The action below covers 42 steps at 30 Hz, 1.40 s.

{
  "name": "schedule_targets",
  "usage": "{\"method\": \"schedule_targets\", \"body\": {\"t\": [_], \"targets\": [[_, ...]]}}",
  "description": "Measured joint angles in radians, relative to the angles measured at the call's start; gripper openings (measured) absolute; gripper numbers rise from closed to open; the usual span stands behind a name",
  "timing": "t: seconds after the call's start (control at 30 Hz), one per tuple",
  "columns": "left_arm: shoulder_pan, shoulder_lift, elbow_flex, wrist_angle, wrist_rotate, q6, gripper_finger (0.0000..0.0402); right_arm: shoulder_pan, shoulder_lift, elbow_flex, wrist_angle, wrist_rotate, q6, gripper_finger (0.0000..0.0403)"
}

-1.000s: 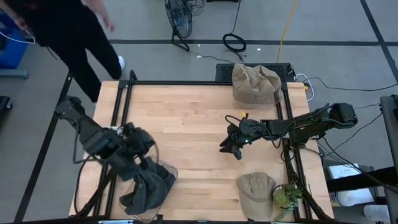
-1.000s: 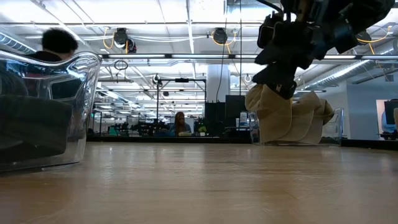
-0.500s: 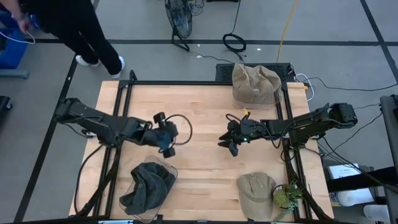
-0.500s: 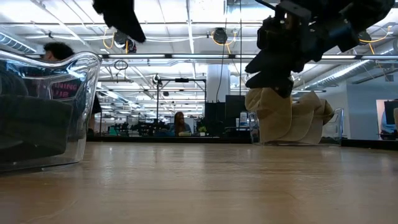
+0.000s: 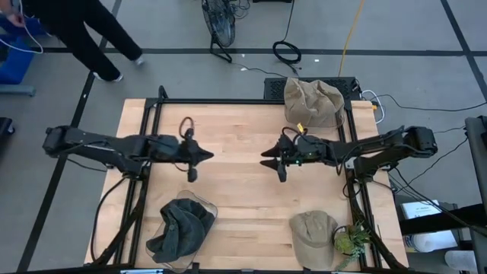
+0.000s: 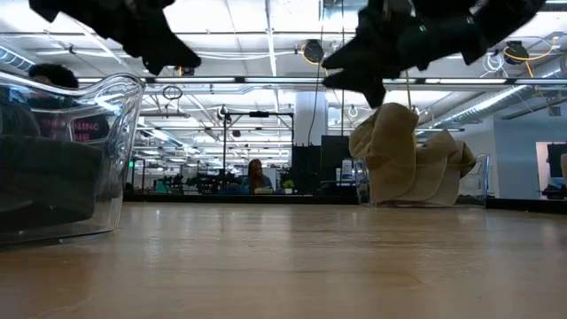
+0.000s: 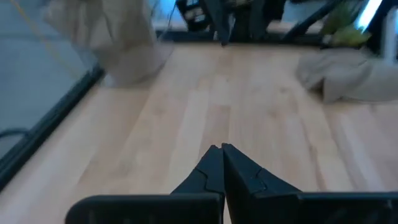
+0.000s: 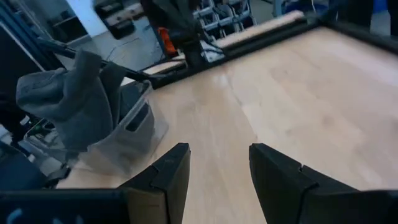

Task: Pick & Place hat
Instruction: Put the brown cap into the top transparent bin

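Note:
A dark grey hat (image 5: pixel 183 230) lies bunched in a clear bin (image 5: pixel 205 207) at the table's near left; the right wrist view shows it too (image 8: pixel 78 102). A tan hat (image 5: pixel 313 234) lies flat on the table at the near right. Another tan hat (image 5: pixel 311 102) sits in a clear container at the far right edge. My left gripper (image 5: pixel 207 156) hovers shut above the table's middle left, holding nothing (image 7: pixel 222 149). My right gripper (image 5: pixel 271 163) hovers open above the table's middle, facing the left one (image 8: pixel 217 163).
A black frame (image 5: pixel 156 103) runs around the table's edges. A small green plant (image 5: pixel 351 240) stands beside the near tan hat. Bare wood (image 5: pixel 236 205) lies between the bin and the near tan hat. A person (image 5: pixel 72 30) walks past the far left corner.
My left gripper has moved away from the bin at the near left, swung toward the table's middle and stretched out level. The grey hat has stayed in the bin. My right gripper has shifted slightly toward the far left and turned. The person has walked off to the left.

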Motion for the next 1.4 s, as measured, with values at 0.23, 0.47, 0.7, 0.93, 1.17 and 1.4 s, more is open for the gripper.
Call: {"method": "schedule_targets", "body": {"t": [0.23, 0.47, 0.7, 0.93, 1.17, 1.4], "targets": [[0.033, -0.176, -0.091, 0.012, 0.054, -0.008, 0.0002, 0.031, 0.005, 0.292, -0.463, 0.138, -0.116, 0.0150], [0.030, -0.242, -0.108, 0.013, 0.160, -0.047, 0.0008, 0.077, 0.012, 0.582, -0.913, 0.247, -0.069, 0.0150], [0.030, -0.242, -0.109, 0.014, 0.210, -0.059, 0.0009, 0.186, 0.013, 0.651, -0.946, 0.422, -0.050, 0.0150], [0.029, -0.242, -0.109, 0.014, 0.257, -0.038, 0.0008, 0.256, 0.022, 0.651, -1.008, 0.468, 0.078, 0.0150], [0.030, -0.242, -0.109, 0.014, 0.256, -0.012, 0.0006, 0.274, 0.046, 0.652, -1.005, 0.415, 0.139, 0.0150], [0.030, -0.242, -0.109, 0.014, 0.255, 0.008, 0.0004, 0.282, 0.097, 0.651, -1.023, 0.229, 0.222, 0.0150]]}}
